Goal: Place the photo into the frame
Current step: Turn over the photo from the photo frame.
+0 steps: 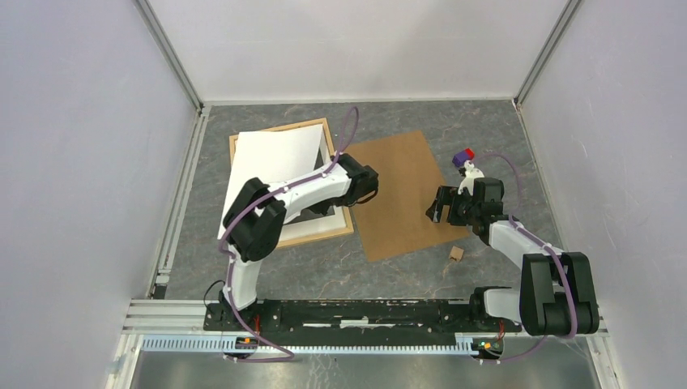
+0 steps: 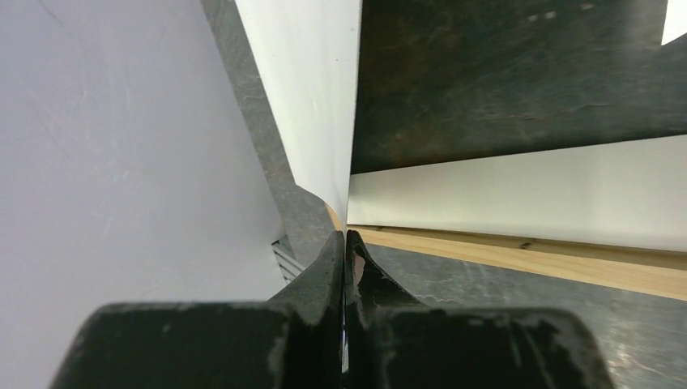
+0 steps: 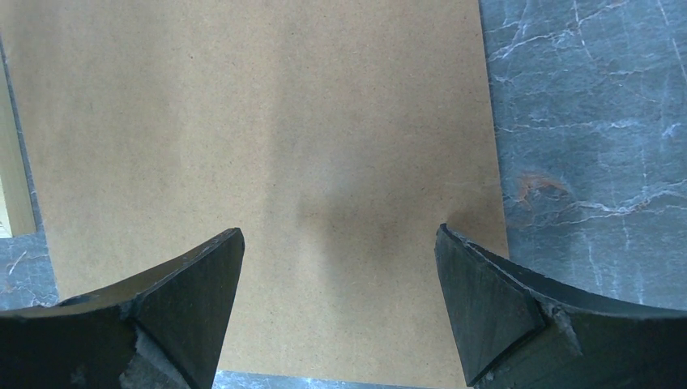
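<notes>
While the left gripper [image 2: 347, 239] is pinched tight on one edge of the photo [image 1: 271, 158], the sheet stands lifted and tilted above the frame [image 1: 279, 128], covering much of its far and left parts. Only a plain white face of the photo shows in the top view. In the left wrist view the sheet is seen nearly edge-on, running up from between the two closed fingers, and its printed side cannot be seen.

One frame lies flat on the table [image 1: 324, 275], left of centre, with its light wood strips showing along the far, right and near sides. One white mat [image 1: 312, 231] sits inside it, and a dark opening shows within the mat under the left arm.

One brown board [image 1: 401, 194] lies flat on the table just right of the frame, turned slightly askew. The right gripper [image 3: 340, 229] hovers over the board's right part with its two fingers spread wide, and it holds nothing. In the right wrist view the board fills the space between the fingertips, and its right edge runs near the right finger.

One small brown block [image 1: 457, 254] rests on the table just beside the board's near right corner. One small purple and red object [image 1: 463, 157] shows past the right wrist, and whether it lies on the table cannot be told.
</notes>
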Controlling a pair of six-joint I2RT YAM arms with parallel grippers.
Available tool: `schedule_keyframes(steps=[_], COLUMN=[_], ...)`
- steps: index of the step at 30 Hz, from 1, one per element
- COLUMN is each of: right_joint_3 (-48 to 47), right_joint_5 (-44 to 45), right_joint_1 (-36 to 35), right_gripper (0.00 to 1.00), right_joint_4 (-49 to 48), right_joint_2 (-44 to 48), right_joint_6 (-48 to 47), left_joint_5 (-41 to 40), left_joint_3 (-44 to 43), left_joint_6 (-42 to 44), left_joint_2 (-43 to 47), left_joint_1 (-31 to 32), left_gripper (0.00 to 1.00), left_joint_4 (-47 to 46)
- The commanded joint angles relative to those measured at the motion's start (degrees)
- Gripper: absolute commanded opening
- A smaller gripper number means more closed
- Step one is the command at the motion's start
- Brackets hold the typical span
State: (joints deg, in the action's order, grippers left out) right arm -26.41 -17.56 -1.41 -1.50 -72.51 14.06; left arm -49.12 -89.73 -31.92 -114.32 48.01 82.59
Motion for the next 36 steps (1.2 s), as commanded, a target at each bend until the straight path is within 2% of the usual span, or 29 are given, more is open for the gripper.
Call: schedule_keyframes(steps=[1, 6, 13, 16, 18, 22, 28, 32, 36], right_joint_3=[0.7, 0.7, 0.8, 1.0, 1.2, 0.8, -0.5, 2.5, 2.6], right_joint_5=[-1.3, -1.6, -1.6, -2.9, -7.3, -14.4, -12.7, -13.4, -14.6], right_joint_1=[-0.4, -1.0, -1.4, -1.9, -2.1, -3.1, -9.6, -15.7, -22.9], right_gripper=[0.93, 0.93, 0.94, 0.94, 0.95, 0.95, 0.95, 0.94, 0.9], right_joint_4=[-2.1, -2.5, -2.6, -3.4, -5.2, -8.3, -9.3, -18.2, -31.0], right_joint_2=[-0.1, -0.3, -0.3, -0.5, -1.3, -3.2, -0.8, -0.9, -5.7], right_joint_6=[0.6, 0.6, 0.6, 0.9, 1.5, 4.8, 9.8, 19.6, 29.0], left_joint_5=[2.7, 6.4, 7.4, 11.2, 14.9, 20.7, 28.8, 31.2, 24.3], left_joint_3=[-5.1, -8.4, -13.1, -13.8, -13.1, -11.2, -9.6, -9.2, -6.3], left_joint_6=[-4.9, -3.7, -3.0, -1.7, -0.7, 0.7, 3.2, 6.1, 10.0], left_joint_2=[-1.5, -4.6, -7.9, -7.6, -6.2, -3.2, 5.6, 17.1, 29.6], left_joint_1=[1.0, 1.2, 1.2, 1.2, 1.1, 0.5, 0.2, 0.2, 0.2], left_gripper=[0.06, 0.09, 0.13, 0.16, 0.18, 0.36, 0.71, 0.82, 0.91], left_joint_4=[-0.3, -1.9, -1.8, -4.1, -7.1, -12.7, -17.8, -19.5, -24.3])
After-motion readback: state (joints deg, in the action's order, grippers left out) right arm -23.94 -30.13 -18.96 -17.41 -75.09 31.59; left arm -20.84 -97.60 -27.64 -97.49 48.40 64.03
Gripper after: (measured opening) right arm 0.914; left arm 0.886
